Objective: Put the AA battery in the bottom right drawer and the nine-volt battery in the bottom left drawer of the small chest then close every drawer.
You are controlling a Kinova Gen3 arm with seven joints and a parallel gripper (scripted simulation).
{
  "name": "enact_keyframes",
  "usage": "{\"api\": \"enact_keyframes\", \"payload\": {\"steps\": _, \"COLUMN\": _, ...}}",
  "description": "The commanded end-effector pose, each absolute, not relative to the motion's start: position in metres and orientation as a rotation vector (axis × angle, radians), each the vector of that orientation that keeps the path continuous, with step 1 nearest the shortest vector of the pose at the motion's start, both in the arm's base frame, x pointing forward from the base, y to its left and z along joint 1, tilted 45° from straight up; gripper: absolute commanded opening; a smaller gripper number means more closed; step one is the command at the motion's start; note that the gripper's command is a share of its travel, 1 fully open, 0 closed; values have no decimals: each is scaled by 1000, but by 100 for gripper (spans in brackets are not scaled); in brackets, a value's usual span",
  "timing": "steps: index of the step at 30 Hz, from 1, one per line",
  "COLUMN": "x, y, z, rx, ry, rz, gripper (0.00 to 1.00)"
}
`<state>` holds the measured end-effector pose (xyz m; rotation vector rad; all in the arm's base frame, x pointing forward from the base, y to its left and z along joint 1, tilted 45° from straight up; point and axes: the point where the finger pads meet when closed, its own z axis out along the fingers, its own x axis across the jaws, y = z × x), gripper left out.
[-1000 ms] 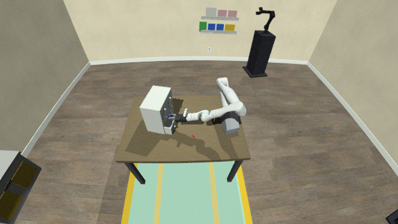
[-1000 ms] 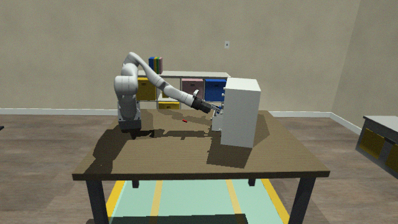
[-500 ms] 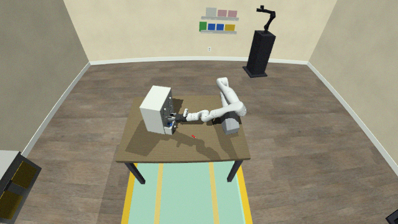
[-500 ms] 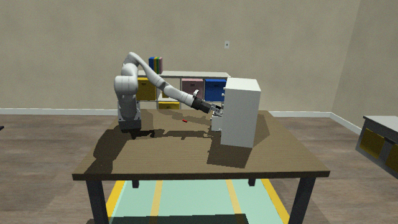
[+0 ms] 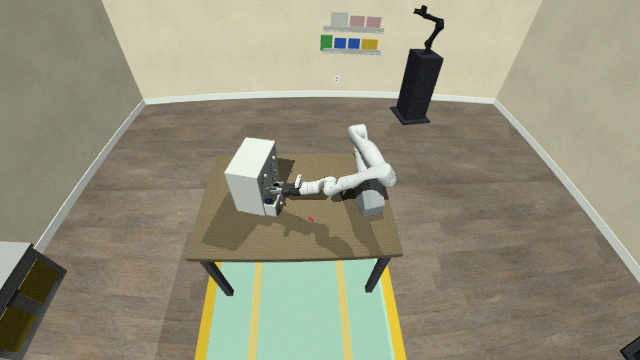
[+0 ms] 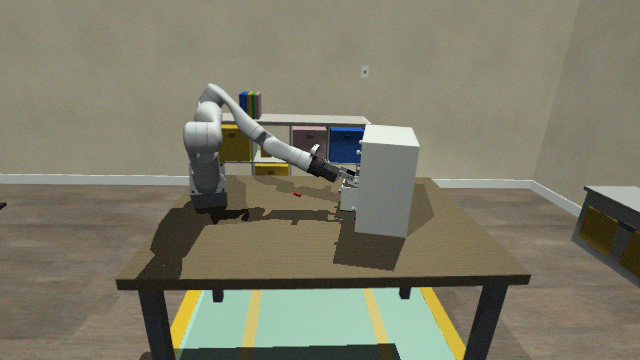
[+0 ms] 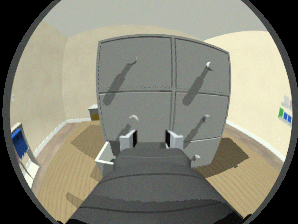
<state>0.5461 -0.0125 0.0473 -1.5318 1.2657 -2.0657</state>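
- In the top view, on the bench (image 5: 300, 245) (image 6: 310, 260) (image 7: 55, 185): one small chest (image 5: 245, 192) (image 6: 385, 190) (image 7: 135, 80), upright near the left edge, with drawer fronts facing the right edge.
- From the wrist, in two columns: five drawer fronts (image 7: 202, 107) in place, three at right and two at left.
- On those fronts: five pale knobs (image 7: 208, 65), one apiece.
- At the bottom left of the chest: one drawer (image 5: 271, 209) (image 6: 349, 199) (image 7: 104, 165) pulled out, on the side toward the near edge.
- Inside that drawer, in the top view: one blue nine-volt battery (image 5: 269, 201), too small to tell how it lies.
- On the bench top: one red AA battery (image 5: 311, 219) (image 6: 297, 194), between the chest and the right edge, nearer the near edge than the far one; well short of both near corners and outside every drawer.
- By the right edge: one base (image 5: 371, 202) (image 6: 209, 200), carrying one white arm (image 5: 328, 186) (image 6: 277, 147) that reaches toward the left edge.
- At its end: one pincer (image 5: 275, 188) (image 6: 352, 177) (image 7: 151, 136), two fingers wide apart, clamped on nothing, close before the chest front above the open drawer.
- Under the bench, seen from the exterior: four dark legs (image 6: 157, 320).

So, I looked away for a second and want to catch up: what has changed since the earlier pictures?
The gripper let go of the blue item, which dropped into the open bottom-left drawer. The chest, drawer and red item stayed put.
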Motion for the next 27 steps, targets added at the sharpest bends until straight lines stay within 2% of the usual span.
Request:
{"api": "enact_keyframes", "payload": {"steps": 1, "x": 546, "y": -11, "z": 48, "rx": -1531, "ry": 1264, "rz": -2064, "gripper": 100}}
{"api": "enact_keyframes", "payload": {"steps": 27, "x": 515, "y": -1, "z": 39, "rx": -1531, "ry": 1264, "rz": -2064, "gripper": 100}}
